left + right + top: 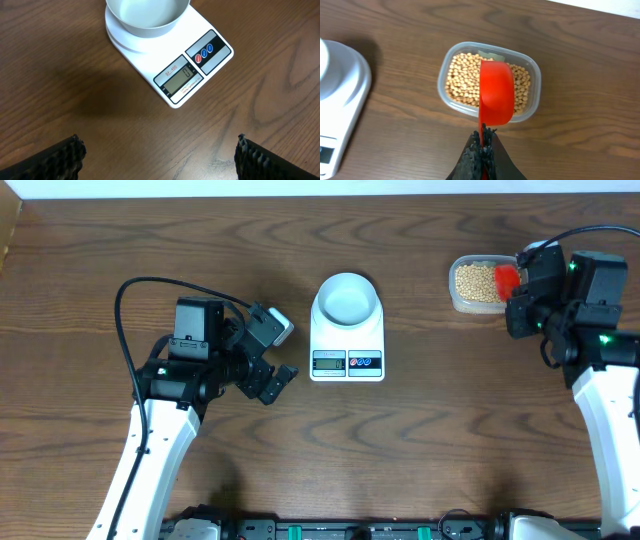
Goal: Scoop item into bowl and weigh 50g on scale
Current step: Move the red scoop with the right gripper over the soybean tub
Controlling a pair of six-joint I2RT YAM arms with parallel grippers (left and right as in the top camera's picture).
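Observation:
The pale blue bowl point(347, 297) stands empty on the white scale point(347, 347), also in the left wrist view, bowl point(147, 17) on scale point(172, 60). Tan beans point(476, 280) fill a clear plastic tub point(457, 298) at the far right, seen close in the right wrist view point(460, 80). My right gripper point(482, 140) is shut on the handle of a red scoop point(496, 92), whose cup hangs over the tub point(532, 102). My left gripper point(160, 155) is open and empty, left of the scale's front.
The brown wooden table point(420, 440) carries only the scale and the tub. The table's back edge runs just behind the tub. The left arm's black cable point(130, 300) loops over the table at the left.

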